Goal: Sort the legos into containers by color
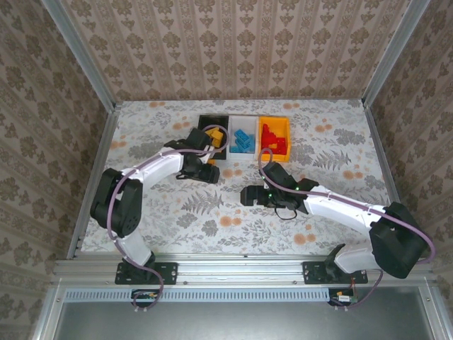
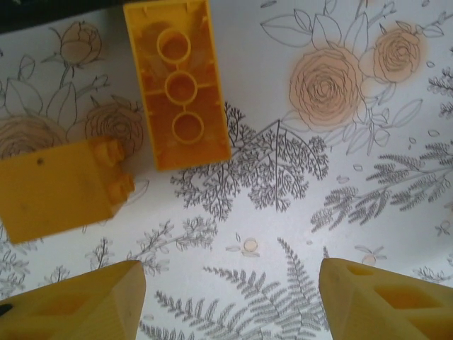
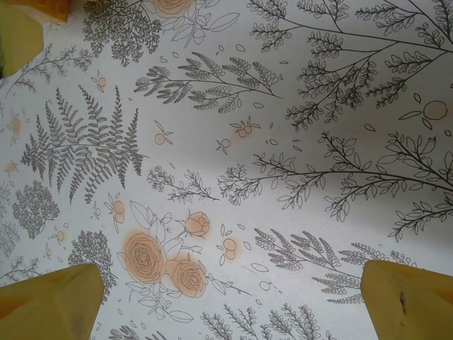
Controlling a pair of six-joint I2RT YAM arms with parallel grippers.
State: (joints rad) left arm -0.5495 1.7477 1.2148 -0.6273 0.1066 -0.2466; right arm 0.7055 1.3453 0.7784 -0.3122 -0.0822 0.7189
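Forward, left end effector (image 1: 205,168) hovers beside black bin (image 1: 206,121).

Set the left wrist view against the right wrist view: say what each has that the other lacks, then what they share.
Left wrist: an upside-down orange-yellow brick and a second brick on its side, both lying ahead of the open left gripper. Right wrist: bare tablecloth ahead of the open right gripper, plus a blurred yellow shape in an upper corner, too cropped to name. Shared: the floral tablecloth, and yellow fingers spread with nothing between them.
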